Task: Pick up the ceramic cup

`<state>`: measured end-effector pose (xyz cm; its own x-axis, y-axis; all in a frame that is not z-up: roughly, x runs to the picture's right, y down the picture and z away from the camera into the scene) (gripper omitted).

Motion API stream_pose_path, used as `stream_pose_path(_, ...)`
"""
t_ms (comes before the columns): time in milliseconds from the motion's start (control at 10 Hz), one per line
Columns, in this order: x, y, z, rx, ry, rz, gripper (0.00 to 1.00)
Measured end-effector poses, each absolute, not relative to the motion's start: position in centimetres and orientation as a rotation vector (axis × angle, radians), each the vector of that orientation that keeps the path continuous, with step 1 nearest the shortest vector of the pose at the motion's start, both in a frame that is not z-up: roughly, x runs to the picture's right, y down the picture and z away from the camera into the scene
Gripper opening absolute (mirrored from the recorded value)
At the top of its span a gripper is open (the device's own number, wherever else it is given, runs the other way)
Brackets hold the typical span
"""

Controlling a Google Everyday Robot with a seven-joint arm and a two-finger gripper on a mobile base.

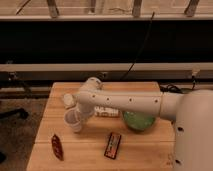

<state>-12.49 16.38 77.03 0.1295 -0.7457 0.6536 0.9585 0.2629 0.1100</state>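
Observation:
The ceramic cup is white and sits at the left-middle of the wooden table, looking slightly tilted. My gripper is at the left end of the white arm, which reaches across the table from the right. The gripper is at the cup's right side and touches or nearly touches its rim. The arm's wrist hides the gripper's grip on the cup.
A green bowl lies right of the cup under the arm. A white packet lies between them. A dark red snack bag and a dark bar lie near the front edge. A dark rail wall runs behind.

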Motion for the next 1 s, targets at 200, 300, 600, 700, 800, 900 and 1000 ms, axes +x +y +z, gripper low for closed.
stream_pose_path(200, -12.5, 15.2, 76.3, -0.399, -0.656, -1.302, 0.0)
stream_pose_path(300, -12.3, 15.2, 76.3, -0.399, -0.66, -1.3, 0.0)
stream_pose_path(600, -11.9, 14.1, 75.8, -0.376, -0.682, -1.29, 0.0)
stream_pose_path(700, -11.9, 13.9, 75.6, -0.381, -0.676, -1.296, 0.0)
stream_pose_path(800, -12.0, 13.7, 75.5, -0.381, -0.677, -1.298, 0.0)
stream_pose_path(900, -11.7, 13.5, 75.5, -0.381, -0.677, -1.297, 0.0)
stream_pose_path(1000, -11.6, 13.3, 75.4, -0.38, -0.677, -1.295, 0.0)
